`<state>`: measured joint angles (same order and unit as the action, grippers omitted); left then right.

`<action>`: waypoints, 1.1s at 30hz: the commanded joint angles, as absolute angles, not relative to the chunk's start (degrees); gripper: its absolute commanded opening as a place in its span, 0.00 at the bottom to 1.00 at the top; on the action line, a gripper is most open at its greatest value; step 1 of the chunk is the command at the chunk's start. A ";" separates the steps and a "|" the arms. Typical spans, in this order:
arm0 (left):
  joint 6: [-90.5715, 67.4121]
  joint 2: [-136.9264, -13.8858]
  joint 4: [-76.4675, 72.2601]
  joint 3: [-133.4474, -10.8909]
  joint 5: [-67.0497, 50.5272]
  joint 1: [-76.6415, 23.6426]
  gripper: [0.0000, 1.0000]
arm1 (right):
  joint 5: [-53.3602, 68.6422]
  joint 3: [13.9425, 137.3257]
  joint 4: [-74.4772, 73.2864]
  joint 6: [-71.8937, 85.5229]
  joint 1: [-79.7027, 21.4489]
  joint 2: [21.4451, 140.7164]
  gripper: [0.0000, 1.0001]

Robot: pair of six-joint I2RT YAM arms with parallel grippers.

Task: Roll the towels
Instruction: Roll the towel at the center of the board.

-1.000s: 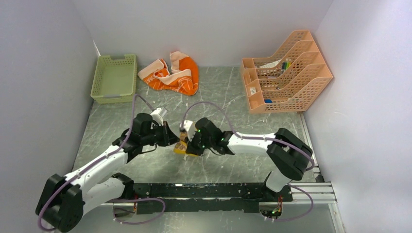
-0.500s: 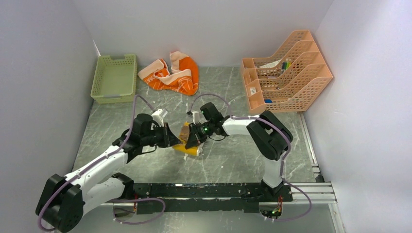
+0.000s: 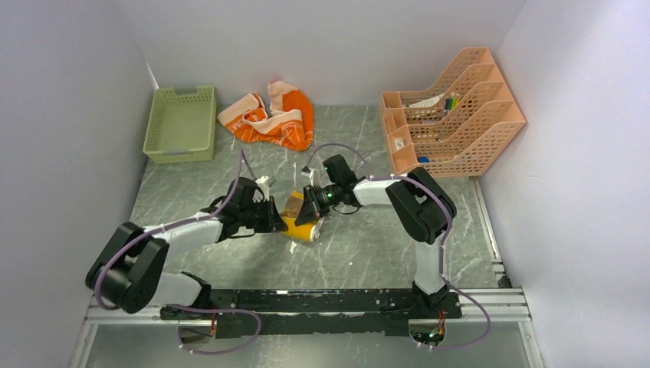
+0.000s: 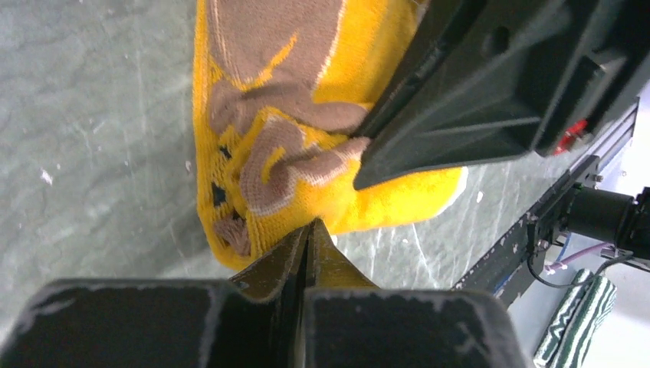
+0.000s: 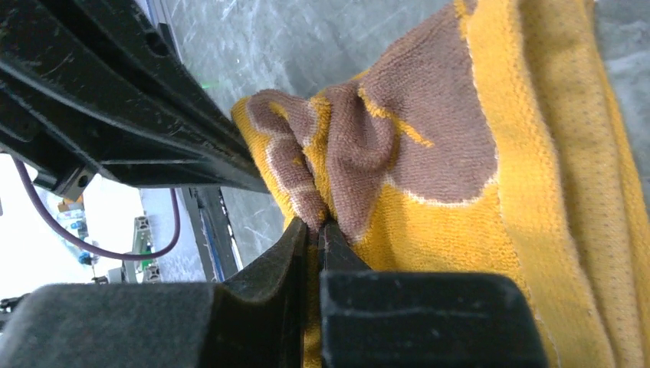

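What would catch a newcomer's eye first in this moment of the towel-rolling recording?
The mustard-yellow towel with brown patches sits bunched mid-table. The left gripper and right gripper face each other there, both shut, but only the right one on a fold of it. Next comes the bright-orange towel, crumpled by the back wall between the green mesh basket and the peach file rack.

Table and the things lying on it, seen from above.
The table (image 3: 368, 253) has a grey-green marbled top. At its far left stands a green mesh basket (image 3: 180, 156); just right of it, against the back wall, lies a crumpled orange towel (image 3: 272, 121). A peach rack (image 3: 452, 157) stands at the far right. A bunched yellow towel (image 3: 300, 230) rests near the middle, well apart from the others. A black rail (image 3: 322, 300) runs along the near edge.
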<state>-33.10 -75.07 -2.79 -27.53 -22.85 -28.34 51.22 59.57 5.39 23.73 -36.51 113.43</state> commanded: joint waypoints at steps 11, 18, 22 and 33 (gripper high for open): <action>-25.91 -87.61 -0.98 -40.20 -17.80 -28.37 0.07 | 18.24 53.56 1.02 6.64 -45.64 91.65 0.62; -24.62 -89.07 2.32 -42.15 -17.58 -28.39 0.07 | 7.37 40.01 12.09 -8.40 -54.55 78.59 0.66; -24.35 -91.11 2.94 -43.12 -17.99 -28.34 0.07 | 4.39 38.20 14.15 -13.24 -59.13 79.57 0.61; -24.05 -93.17 4.14 -44.61 -18.62 -28.39 0.08 | -11.38 42.97 15.79 -19.11 -66.77 92.02 0.58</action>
